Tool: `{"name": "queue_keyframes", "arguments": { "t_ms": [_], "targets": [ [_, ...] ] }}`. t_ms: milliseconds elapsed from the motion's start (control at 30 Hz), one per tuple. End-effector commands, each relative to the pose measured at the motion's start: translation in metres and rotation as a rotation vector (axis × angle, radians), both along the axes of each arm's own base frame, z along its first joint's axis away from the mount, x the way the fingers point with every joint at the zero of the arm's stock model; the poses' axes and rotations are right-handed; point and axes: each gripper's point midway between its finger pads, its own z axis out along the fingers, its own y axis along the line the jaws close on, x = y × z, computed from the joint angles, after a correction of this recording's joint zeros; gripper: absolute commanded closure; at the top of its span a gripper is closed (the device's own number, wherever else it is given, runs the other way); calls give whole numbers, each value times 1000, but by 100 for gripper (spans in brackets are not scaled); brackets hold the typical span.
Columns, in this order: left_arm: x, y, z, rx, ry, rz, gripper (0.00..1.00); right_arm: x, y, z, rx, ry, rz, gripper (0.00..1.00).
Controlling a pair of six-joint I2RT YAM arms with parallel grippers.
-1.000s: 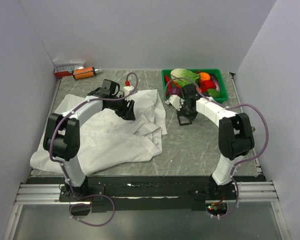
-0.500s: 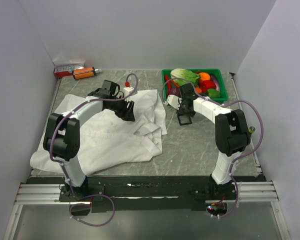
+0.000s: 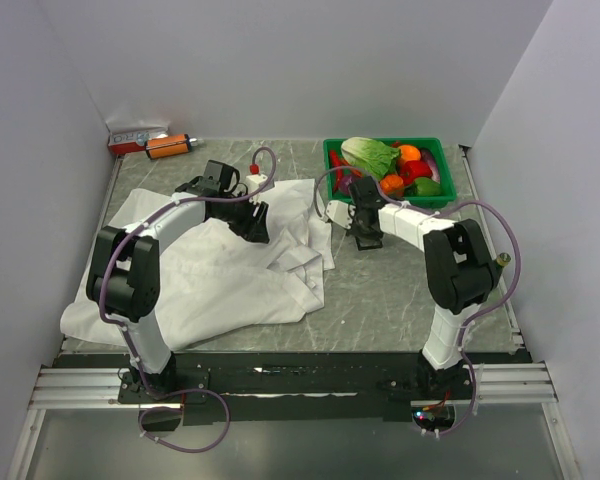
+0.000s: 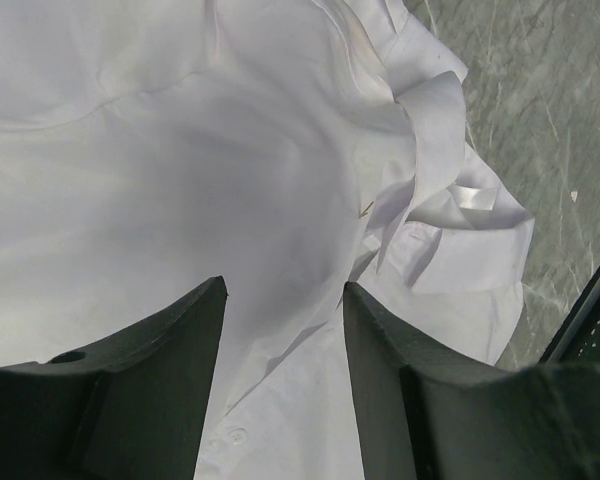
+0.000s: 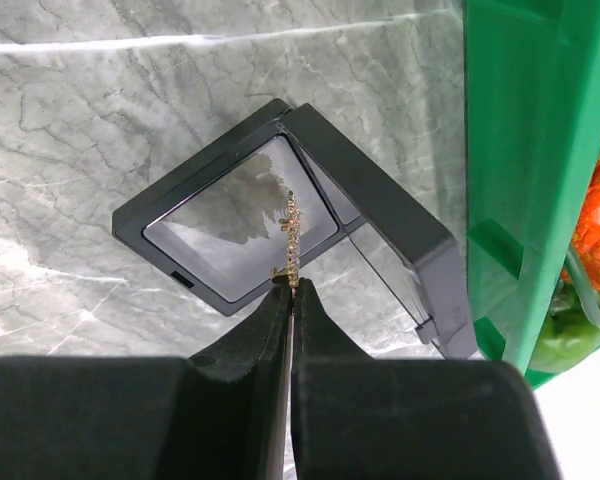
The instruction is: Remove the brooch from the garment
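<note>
The right tool point(image 5: 288, 295) is closed tight on the lower end of the tiny gold-tan, sprig-shaped brooch point(image 5: 291, 235). It holds the brooch over the clear window of an open black display case point(image 5: 380, 215). The case lies on the grey marbled table point(image 5: 80, 120), beside a green plastic basket point(image 5: 525, 150). The left tool point(image 4: 283, 300) is about half open and grips nothing, above the crumpled white shirt point(image 4: 130, 150), well left of the brooch.

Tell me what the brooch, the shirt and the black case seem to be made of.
The brooch: probably metal, gold-coloured with glints.
The shirt: thin white woven cloth, matte, with soft folds.
The case: likely black plastic, matte, straight edges; its window looks like clear film or plastic, with reflections.
</note>
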Motion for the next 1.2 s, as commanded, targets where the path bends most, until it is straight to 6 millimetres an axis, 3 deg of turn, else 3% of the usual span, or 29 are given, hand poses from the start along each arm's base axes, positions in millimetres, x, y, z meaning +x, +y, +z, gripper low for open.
{"name": "queue_keyframes", "arguments": {
  "t_ms": [0, 133, 267, 533, 767, 1033, 1133, 1167],
  "targets": [
    [7, -2, 18, -11, -50, -7, 44, 7, 4, 6, -19, -57, 26, 99],
    [8, -2, 17, -11, -48, -5, 44, 3, 7, 6, -26, -58, 38, 93],
    [8, -2, 17, -12, -50, -7, 43, -2, 10, 8, -16, -54, 29, 81],
    [6, -3, 17, -20, -43, -9, 43, -9, 18, 21, 47, -6, -39, 74],
    [4, -3, 15, -23, -31, -13, 43, -21, 24, 28, 96, 50, -83, 59],
    [3, -2, 17, -16, -37, -17, 43, -42, 41, 52, 210, 157, -143, 50],
    [1, -1, 21, -16, -47, -25, 43, -60, 57, 73, 312, 230, -160, 49],
    [3, -1, 27, -15, -65, -28, 43, -63, 67, 94, 379, 226, -149, 49]
  ]
}}
